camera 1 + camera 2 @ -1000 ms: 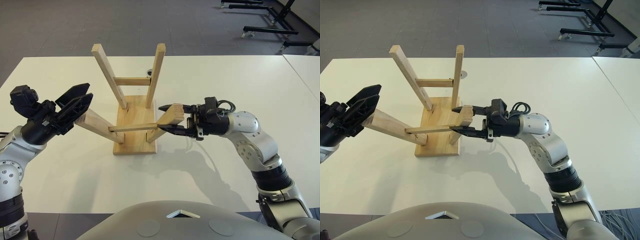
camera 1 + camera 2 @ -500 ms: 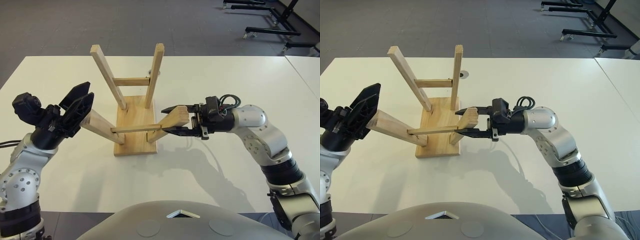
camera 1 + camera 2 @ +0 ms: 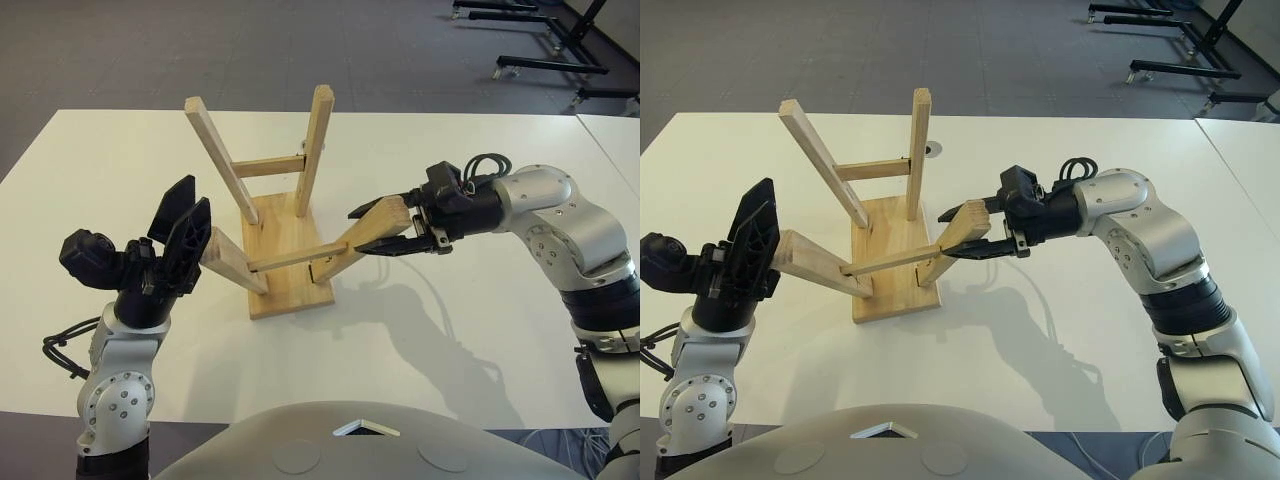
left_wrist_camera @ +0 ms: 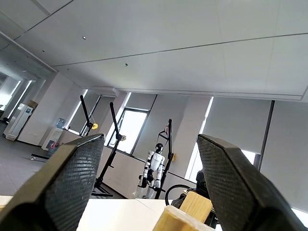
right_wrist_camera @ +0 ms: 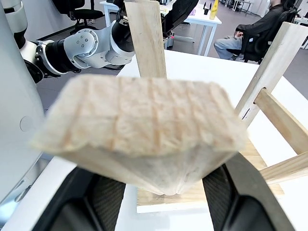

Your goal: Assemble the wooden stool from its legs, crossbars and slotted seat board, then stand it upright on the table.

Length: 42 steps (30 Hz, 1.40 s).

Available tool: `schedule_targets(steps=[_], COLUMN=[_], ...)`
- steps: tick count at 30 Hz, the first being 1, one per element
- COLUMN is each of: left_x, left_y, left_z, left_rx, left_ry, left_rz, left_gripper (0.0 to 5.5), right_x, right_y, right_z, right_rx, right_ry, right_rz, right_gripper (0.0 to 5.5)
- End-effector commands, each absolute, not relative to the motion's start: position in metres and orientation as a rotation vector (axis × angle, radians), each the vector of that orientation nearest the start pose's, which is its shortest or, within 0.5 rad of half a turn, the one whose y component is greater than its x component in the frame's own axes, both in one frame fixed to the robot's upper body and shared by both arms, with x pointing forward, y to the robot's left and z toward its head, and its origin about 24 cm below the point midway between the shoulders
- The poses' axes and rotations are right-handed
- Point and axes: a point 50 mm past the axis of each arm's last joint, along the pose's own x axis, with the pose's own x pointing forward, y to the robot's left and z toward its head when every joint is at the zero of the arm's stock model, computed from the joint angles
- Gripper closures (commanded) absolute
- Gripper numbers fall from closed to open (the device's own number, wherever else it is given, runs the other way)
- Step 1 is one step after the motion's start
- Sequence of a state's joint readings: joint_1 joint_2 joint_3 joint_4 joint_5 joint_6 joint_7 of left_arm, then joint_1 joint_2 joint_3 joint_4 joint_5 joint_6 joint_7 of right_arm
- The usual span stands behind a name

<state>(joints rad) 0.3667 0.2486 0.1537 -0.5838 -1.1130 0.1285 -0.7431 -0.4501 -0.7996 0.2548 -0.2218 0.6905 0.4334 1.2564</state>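
L gripper point(image 3: 192, 205) is hovering, jaws apart beside left front leg point(image 3: 232, 265) tip. Stool point(image 3: 316, 140) is lying inverted on table point(image 3: 480, 320), legs + crossbars point(image 3: 290, 258) apparently slotted into seat board point(image 3: 285, 295). R gripper point(image 3: 362, 230) is clamping right front leg point(image 3: 338, 258) tip. Flipping upright remains.

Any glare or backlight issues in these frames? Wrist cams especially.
Left wrist view: bright windows backlight it; the fingers of the left gripper read dark against the ceiling. Right wrist view: no glare, the leg in the right gripper evenly lit. Left eye view: white table evenly lit, no hot spots, faint shadow under the stool.
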Motion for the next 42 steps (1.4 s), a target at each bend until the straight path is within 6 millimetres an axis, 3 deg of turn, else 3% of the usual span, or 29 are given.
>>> schedule_targets(steps=[1, 8, 9, 15, 26, 35, 42], left_x=[0.155, 0.156, 0.156, 0.156, 0.154, 0.151, 0.167], left_y=[0.176, 0.175, 0.175, 0.173, 0.181, 0.199, 0.202], left_z=[0.088, 0.087, 0.087, 0.087, 0.091, 0.142, 0.178], left_rx=[-0.661, -0.658, -0.658, -0.659, -0.653, -0.582, -0.538], left_ry=[-0.156, -0.163, -0.164, -0.173, -0.208, -0.318, -0.364], left_rz=[-0.722, -0.721, -0.720, -0.715, -0.690, -0.798, -0.896], left_gripper=[2.05, 2.05, 2.05, 2.05, 2.05, 2.05, 2.05], right_x=[0.241, 0.243, 0.244, 0.251, 0.263, 0.256, 0.238], right_y=[-0.149, -0.146, -0.146, -0.152, -0.162, -0.172, -0.168], right_z=[0.133, 0.138, 0.138, 0.131, 0.133, 0.138, 0.123], right_rx=[-0.083, -0.072, -0.082, -0.118, -0.028, 0.105, 0.194], right_ry=[0.437, 0.434, 0.429, 0.407, 0.343, 0.282, 0.273], right_rz=[1.617, 1.605, 1.604, 1.599, 1.580, 1.501, 1.437], right_gripper=[3.46, 3.46, 3.06, 2.04, 0.13, 0.13, 0.13])
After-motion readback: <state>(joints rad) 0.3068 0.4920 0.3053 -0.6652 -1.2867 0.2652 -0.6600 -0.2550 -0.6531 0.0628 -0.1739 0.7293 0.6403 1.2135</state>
